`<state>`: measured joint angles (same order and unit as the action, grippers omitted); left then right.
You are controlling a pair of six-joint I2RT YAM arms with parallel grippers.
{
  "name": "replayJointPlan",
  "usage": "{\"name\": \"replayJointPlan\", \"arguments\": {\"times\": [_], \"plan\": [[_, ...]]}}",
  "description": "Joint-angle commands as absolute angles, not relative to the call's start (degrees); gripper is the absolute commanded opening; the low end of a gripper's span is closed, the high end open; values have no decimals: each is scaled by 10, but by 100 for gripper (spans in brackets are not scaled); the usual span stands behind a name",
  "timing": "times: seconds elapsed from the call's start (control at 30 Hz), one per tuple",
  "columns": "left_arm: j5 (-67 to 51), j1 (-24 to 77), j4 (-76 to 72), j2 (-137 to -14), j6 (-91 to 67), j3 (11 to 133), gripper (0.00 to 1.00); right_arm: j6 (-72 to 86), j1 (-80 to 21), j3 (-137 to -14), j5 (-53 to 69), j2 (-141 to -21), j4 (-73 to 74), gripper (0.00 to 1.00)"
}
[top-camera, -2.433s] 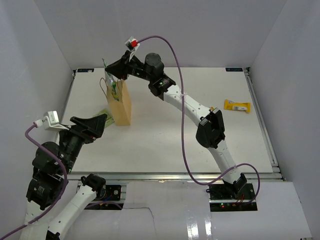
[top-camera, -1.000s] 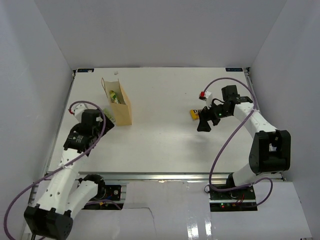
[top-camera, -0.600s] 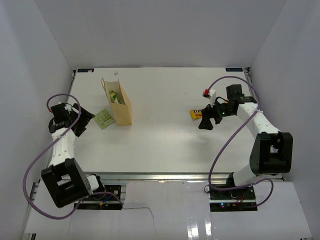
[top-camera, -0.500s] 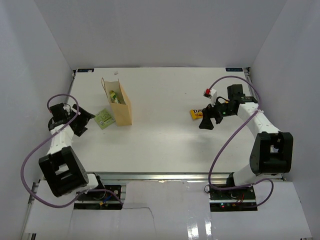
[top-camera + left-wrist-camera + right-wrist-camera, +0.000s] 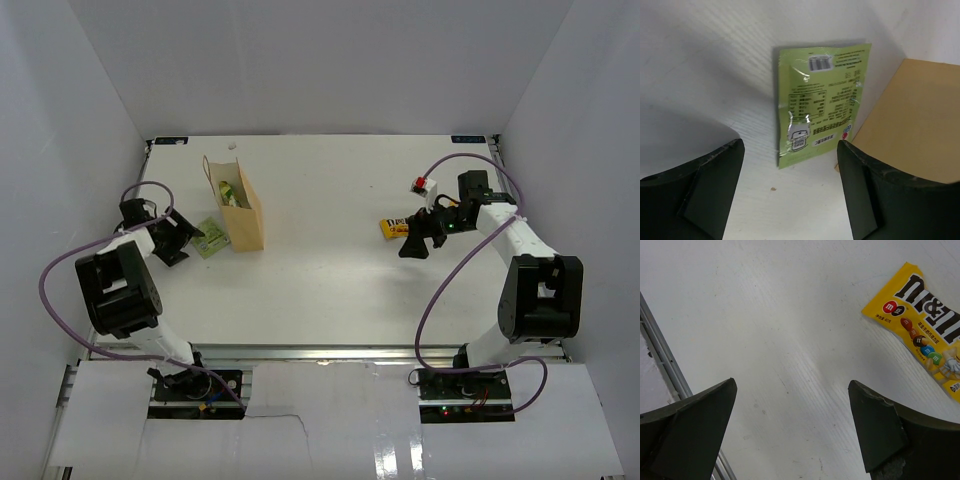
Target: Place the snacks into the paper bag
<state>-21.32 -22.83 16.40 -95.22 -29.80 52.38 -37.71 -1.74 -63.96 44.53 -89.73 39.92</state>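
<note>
The tan paper bag stands upright at the left of the table, and something green and yellow shows in its open mouth. A green pouch lies flat on the table just left of the bag; in the left wrist view this green pouch sits ahead of the fingers, beside the bag's wall. My left gripper is open, low and just left of the pouch, holding nothing. The yellow candy packet lies on the right. My right gripper is open beside it; in its wrist view the packet lies ahead and to the right.
White walls close the table in on three sides. A metal rail runs along the table's edge near the right gripper. Purple cables loop over both arms. A small white speck lies at the back behind the bag.
The left arm has come down, bringing its gripper close to the flat green pouch. The right gripper has moved from the bag to beside the yellow packet.
</note>
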Motion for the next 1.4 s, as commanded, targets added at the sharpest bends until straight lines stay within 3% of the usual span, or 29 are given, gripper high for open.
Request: {"name": "replayJointPlan", "arguments": {"times": [0.0, 0.7, 1.2, 1.37], "plan": [[-177, -199, 159, -966, -269, 557, 86, -379, -12, -646, 470, -904, 388, 98], [18, -78, 271, -1112, -215, 634, 77, -356, -7, -651, 475, -908, 387, 99], [6, -76, 276, -1131, -209, 604, 49, -345, 11, -661, 482, -903, 388, 99], [1, -76, 265, -1122, -208, 580, 35, -343, 14, -662, 483, -899, 388, 99]]}}
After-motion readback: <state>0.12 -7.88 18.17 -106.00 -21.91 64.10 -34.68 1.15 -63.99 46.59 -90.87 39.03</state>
